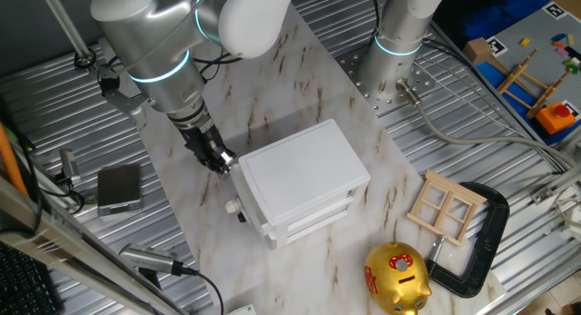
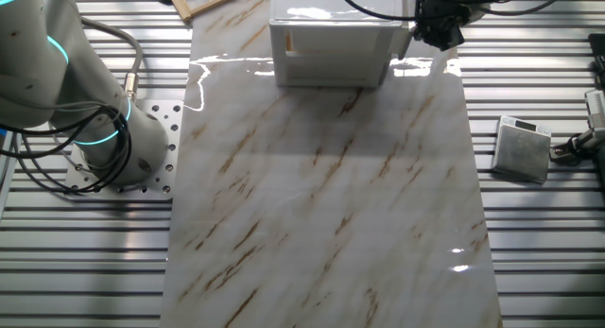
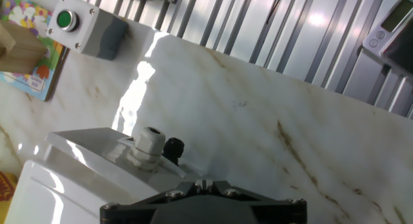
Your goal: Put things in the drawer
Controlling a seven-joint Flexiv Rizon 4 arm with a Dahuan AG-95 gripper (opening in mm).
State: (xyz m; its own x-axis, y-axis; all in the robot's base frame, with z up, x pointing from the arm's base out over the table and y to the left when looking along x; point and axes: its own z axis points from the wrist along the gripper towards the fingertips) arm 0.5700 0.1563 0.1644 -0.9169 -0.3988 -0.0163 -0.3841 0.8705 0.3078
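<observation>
Seen from one fixed view: gold piggy bank (image 1: 398, 279), wooden window frame (image 1: 445, 206) and black clamp (image 1: 481, 242) on the far side of the white cabinet (image 1: 304, 170) from the claw (image 1: 221, 161); small grey box (image 1: 120, 188) on the ribbed metal beyond the claw.

Shown in the other fixed view: long bare stretch of marbled desk (image 2: 321, 196) in front of the cabinet, arm base to one side, claw as a dark shape at the cabinet's corner.

Caught by the hand view: drawer (image 3: 84, 143) front just below the claw's body, white knob (image 3: 148, 146) on it, black knob (image 3: 173, 148) right beside the white one; farther off from the cabinet, a grey switch box (image 3: 97, 31) with a green button, and a colourful printed card (image 3: 26, 43) at the frame's edge.

Claw low at the cabinet's knob-side corner; fingertips out of the hand view but seen closed in a fixed view, with nothing held. Small brown block at the top left of the hand view.

Writing: red mark on the piggy bank, black-and-white square tags (image 1: 495, 44) well away from the cabinet, none readable.
</observation>
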